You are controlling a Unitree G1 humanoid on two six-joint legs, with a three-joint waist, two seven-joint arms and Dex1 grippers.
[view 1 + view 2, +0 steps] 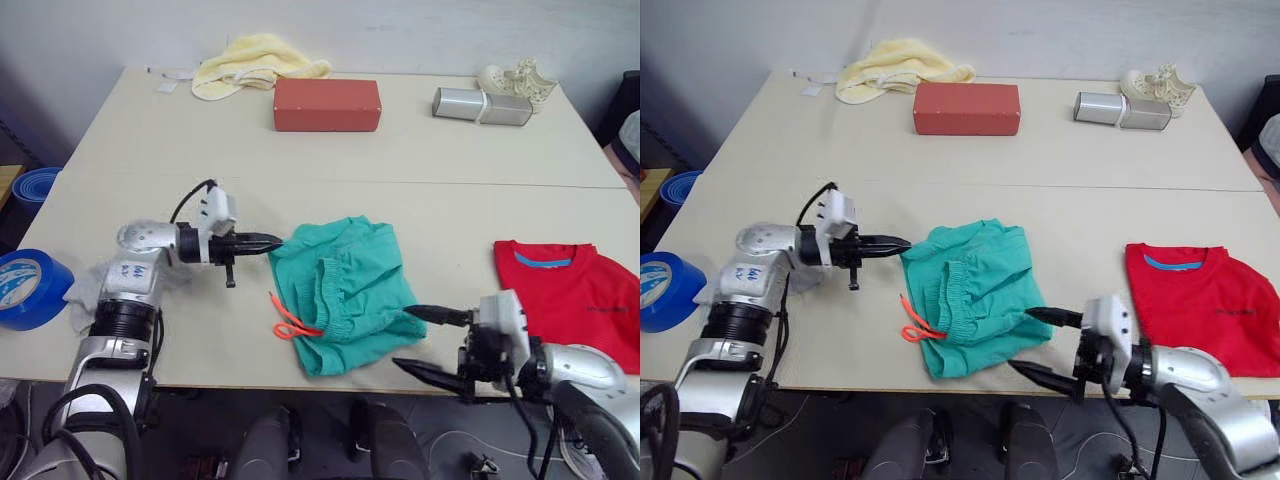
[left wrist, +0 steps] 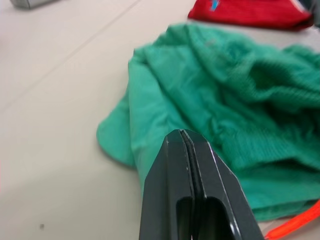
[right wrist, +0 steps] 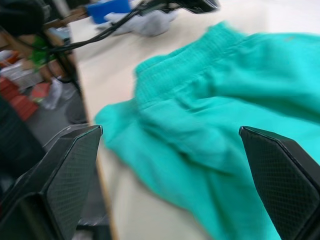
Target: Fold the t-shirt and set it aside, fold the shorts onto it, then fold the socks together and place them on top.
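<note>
The teal shorts lie crumpled at the table's front middle, their orange drawstring trailing off the left side. My left gripper is shut, and its tips hover over the shorts' left edge; the left wrist view shows no cloth between its fingers. At the shorts' front right corner, my right gripper is open wide, one finger above the cloth and one at the table edge. The red t-shirt lies folded at the right. Grey socks sit partly under my left arm.
A blue tape roll sits at the front left edge. Along the back stand a pale yellow cloth, a red block, a silver cylinder and a white object.
</note>
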